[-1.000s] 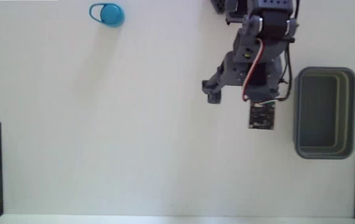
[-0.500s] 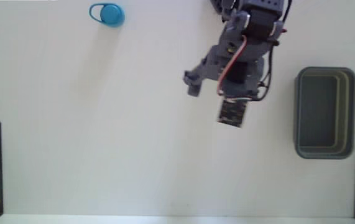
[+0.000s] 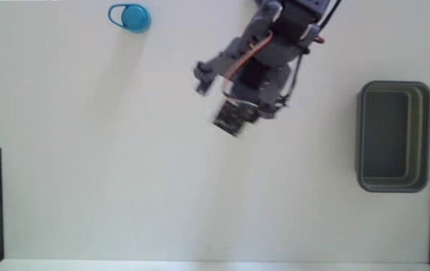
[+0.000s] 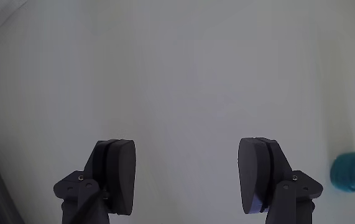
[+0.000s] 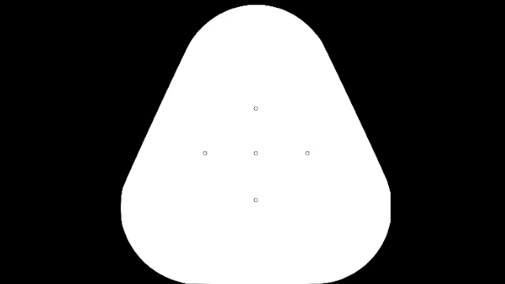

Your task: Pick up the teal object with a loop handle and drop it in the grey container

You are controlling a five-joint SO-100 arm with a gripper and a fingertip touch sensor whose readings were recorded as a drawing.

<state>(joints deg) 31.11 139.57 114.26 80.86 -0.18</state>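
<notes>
Two things mattered in the fixed view: the teal object with a loop handle [image 3: 129, 17] lay at the table's top edge, well apart from the grey container [image 3: 394, 136] at right. In the wrist view, the gripper [image 4: 189, 177] stood wide apart and empty, presumably readied for grasping; the teal piece [image 4: 353, 172] showed at the right edge.

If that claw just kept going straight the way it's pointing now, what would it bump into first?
Probably only the bare white table. In the wrist view the open gripper has nothing between or ahead of its fingers; the teal object with a loop handle sits off to the right edge, outside that line. Depth is hard to judge.
</notes>
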